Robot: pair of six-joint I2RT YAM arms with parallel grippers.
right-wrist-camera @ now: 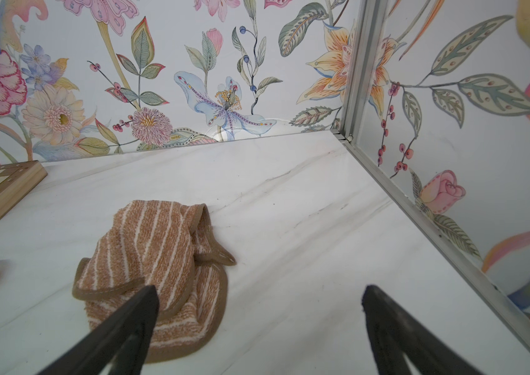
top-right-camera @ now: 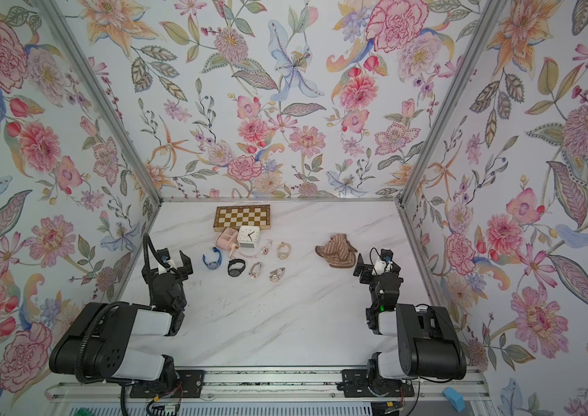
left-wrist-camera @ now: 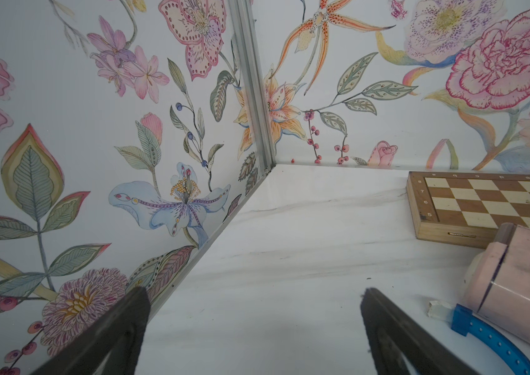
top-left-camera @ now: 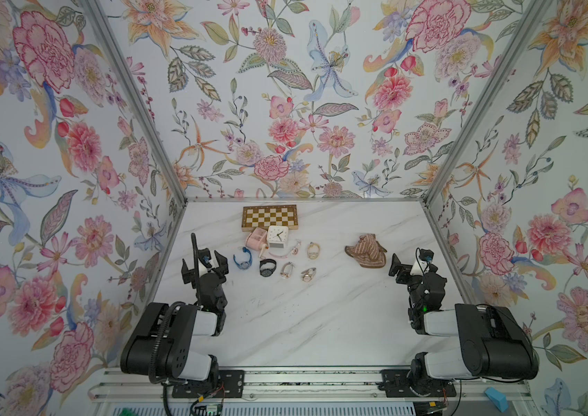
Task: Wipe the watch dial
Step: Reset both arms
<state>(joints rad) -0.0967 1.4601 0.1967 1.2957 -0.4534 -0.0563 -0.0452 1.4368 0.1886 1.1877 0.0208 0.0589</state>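
On the table (top-left-camera: 321, 324), a black watch (top-left-camera: 267, 268), dark-dialled, strap looped.

Blue watch (left-wrist-camera: 490, 341) — partly off-frame

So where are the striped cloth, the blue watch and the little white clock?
striped cloth (top-left-camera: 367, 252): in a top view, middle of the crumpled heap.
blue watch (top-left-camera: 244, 265): in a top view, on its dial.
white clock (top-left-camera: 278, 235): in a top view, on its face.
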